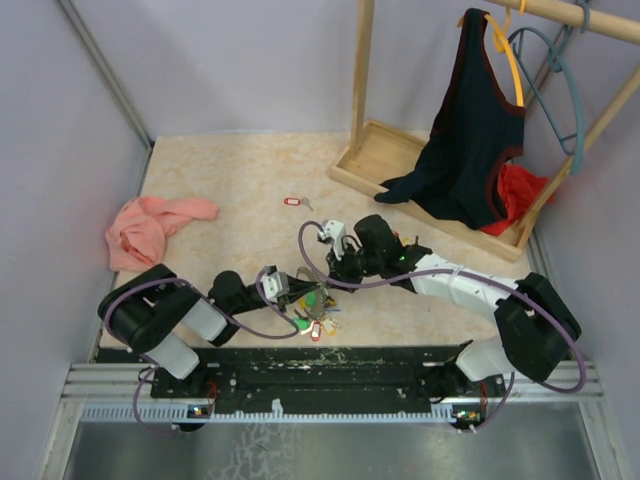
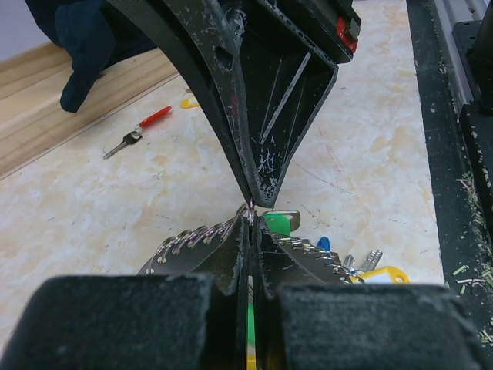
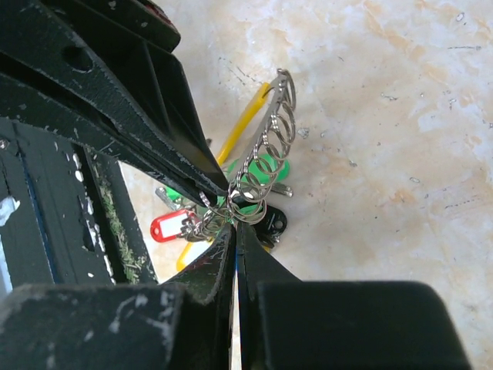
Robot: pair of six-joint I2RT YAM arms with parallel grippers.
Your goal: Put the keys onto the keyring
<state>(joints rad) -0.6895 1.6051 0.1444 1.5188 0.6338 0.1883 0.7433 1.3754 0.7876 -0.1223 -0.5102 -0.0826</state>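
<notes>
Surface (image 1: 240, 180): marbled beige, with both arms bolted at its near edge. Wooden rack (image 1: 375, 160) at far right, with a dark garment (image 1: 470, 140) on an orange hanger and a teal hanger (image 1: 560, 90) beside it. Pink cloth (image 1: 150, 228) crumpled at far left, well apart from the work.

Both arms reach in and meet tip to tip at near centre, just ahead of the base rail. Left tool (image 1: 298, 293) closed, fingers pressed together, pinching the thin wire of the keyring (image 3: 266, 154). Right tool (image 1: 325, 280) closed too, its tips meeting the same wire from the opposite side, touching the left tool's tips.

Keyring held on edge between the two tools, just above the surface. Small loops are strung along its arc. Keys (image 1: 315, 318) hang bunched below it, resting on the surface: green tag (image 3: 266, 173), black head (image 3: 269, 220), red tag (image 3: 169, 227), yellow tag (image 2: 385, 274), blue tag (image 2: 323, 243).

Red key (image 1: 293, 201) lies alone flat on the surface, further out, well apart from the bunch.
</notes>
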